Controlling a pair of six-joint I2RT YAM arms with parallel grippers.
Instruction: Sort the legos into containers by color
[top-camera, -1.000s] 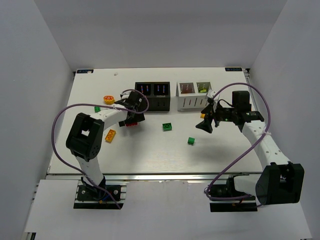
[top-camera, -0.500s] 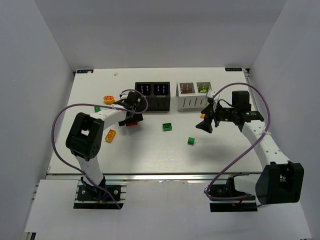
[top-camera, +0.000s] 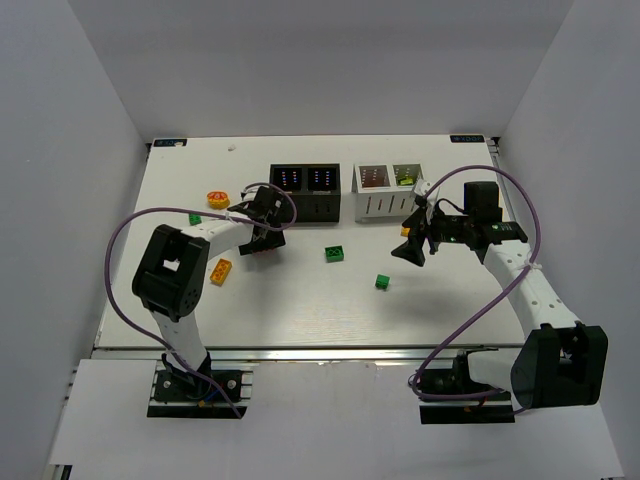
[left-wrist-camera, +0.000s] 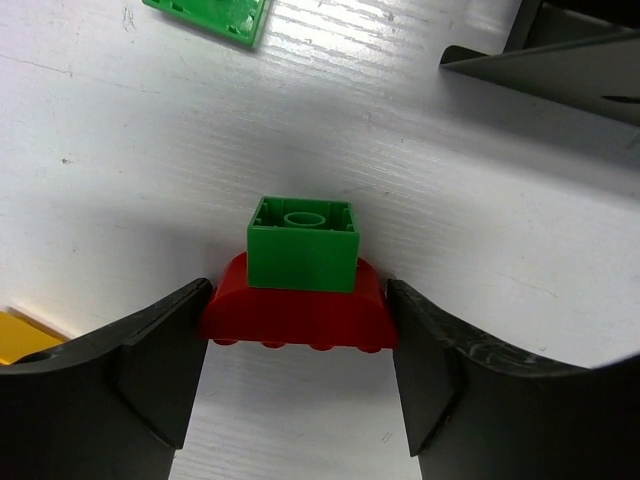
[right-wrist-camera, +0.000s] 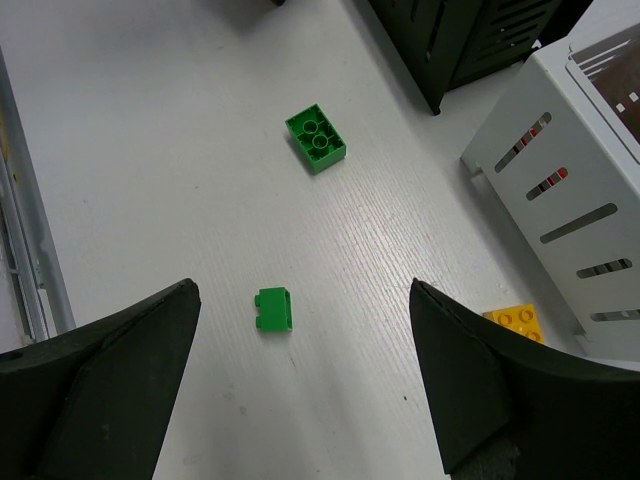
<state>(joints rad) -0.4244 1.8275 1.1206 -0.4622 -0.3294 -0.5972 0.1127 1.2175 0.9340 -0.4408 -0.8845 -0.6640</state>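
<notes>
Bright, even overhead light falls on a white table (top-camera: 300, 310), with only soft, faint shadows. The left wrist view is crisp, with grey shadow pooled around the red brick (left-wrist-camera: 295, 318) and dark fingers (left-wrist-camera: 100, 390) slightly soft. The right wrist view is sharp, with little glare.

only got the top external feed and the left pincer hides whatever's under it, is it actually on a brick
observer: Yes. In the left wrist view the left pincer has one finger against each end of a red rounded plastic brick.
operator: just that one red piece then
observer: No. A green square plastic brick is stacked on top of the red one, so the two colours are joined in that grip.
</notes>
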